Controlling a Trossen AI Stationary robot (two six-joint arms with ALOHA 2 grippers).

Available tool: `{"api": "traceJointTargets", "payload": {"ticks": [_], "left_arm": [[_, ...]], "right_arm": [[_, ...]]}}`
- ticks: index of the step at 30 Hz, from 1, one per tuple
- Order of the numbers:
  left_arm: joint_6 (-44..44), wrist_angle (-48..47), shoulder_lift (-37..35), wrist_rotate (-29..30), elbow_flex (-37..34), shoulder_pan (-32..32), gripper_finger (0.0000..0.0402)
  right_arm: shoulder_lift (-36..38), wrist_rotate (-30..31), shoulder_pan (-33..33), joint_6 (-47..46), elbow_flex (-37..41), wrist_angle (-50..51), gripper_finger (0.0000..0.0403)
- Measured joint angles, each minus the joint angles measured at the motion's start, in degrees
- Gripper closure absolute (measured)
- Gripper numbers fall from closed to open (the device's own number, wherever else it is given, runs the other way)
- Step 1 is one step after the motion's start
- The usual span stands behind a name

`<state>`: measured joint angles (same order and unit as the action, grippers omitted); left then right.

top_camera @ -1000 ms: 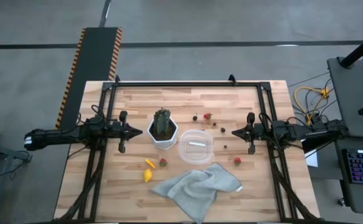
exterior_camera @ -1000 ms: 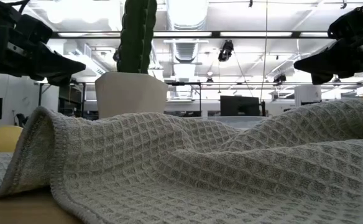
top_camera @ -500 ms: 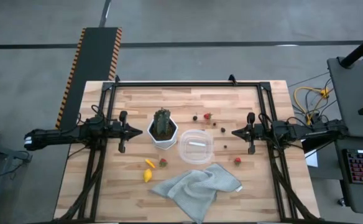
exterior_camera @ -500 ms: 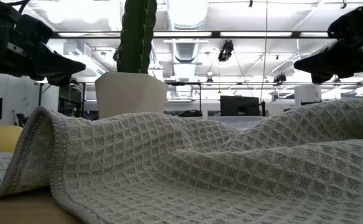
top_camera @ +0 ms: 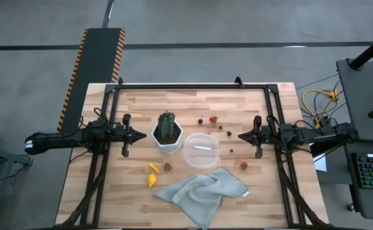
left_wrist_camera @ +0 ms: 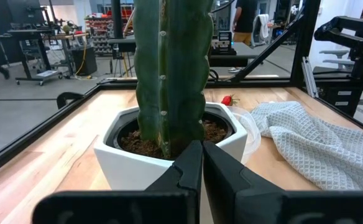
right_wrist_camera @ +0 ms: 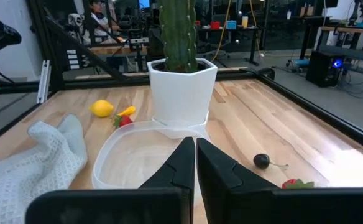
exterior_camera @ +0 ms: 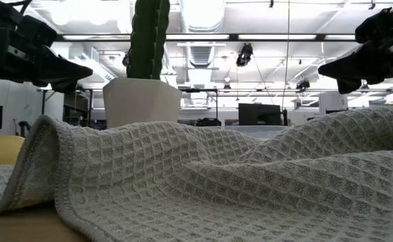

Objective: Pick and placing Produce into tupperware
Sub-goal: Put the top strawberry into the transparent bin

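The left end effector (top_camera: 140,135) hovers just left of the cactus pot (top_camera: 167,138), fingers closed on nothing. The empty clear tub (top_camera: 202,151) touches the pot's right side, with strawberries (top_camera: 167,167), dark berries (top_camera: 200,121) and yellow pieces (top_camera: 151,180) scattered around it. Right of it, the right end effector (top_camera: 242,136) waits closed and empty; open tabletop (top_camera: 237,105) gives it room to reach.
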<state>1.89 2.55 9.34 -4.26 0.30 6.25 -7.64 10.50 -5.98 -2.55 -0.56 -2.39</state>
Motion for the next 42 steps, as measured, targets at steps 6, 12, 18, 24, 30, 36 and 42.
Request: {"api": "traceJointTargets", "payload": {"ticks": [6, 12, 18, 24, 30, 36, 42], "left_arm": [[0.0, 0.02, 0.0, 0.01, 0.0, 0.0, 0.0402], [0.0, 0.02, -0.02, 0.01, 0.0, 0.0, 0.0402], [0.02, 0.0, 0.0, 0.01, 0.0, 0.01, 0.0402], [0.0, 0.0, -0.01, 0.01, 0.0, 0.0, 0.0402], [0.01, 0.02, -0.02, 0.03, 0.0, 0.0, 0.0402], [0.01, 0.04, -0.08, 0.54, 0.0, 0.01, 0.0402], [0.02, 0.04, -0.07, 1.37, 0.0, 0.0, 0.0402]], "right_arm": [[-0.02, 0.01, 0.01, 3.98, -0.01, -0.25, 0.0394], [-0.03, 0.03, 0.02, 4.7, 0.0, -0.21, 0.0394], [-0.04, 3.42, 0.02, 1.71, -0.02, -0.57, 0.0388], [-1.59, 5.73, 0.02, 2.05, -0.01, -1.27, 0.0332], [-6.17, 9.94, 0.02, 4.46, 0.0, -5.56, 0.0252], [-12.9, 13.45, 0.26, 7.55, -3.75, -7.13, 0.0211], [-23.89, 13.67, 3.61, 8.97, -11.86, -1.02, 0.0208]]}}
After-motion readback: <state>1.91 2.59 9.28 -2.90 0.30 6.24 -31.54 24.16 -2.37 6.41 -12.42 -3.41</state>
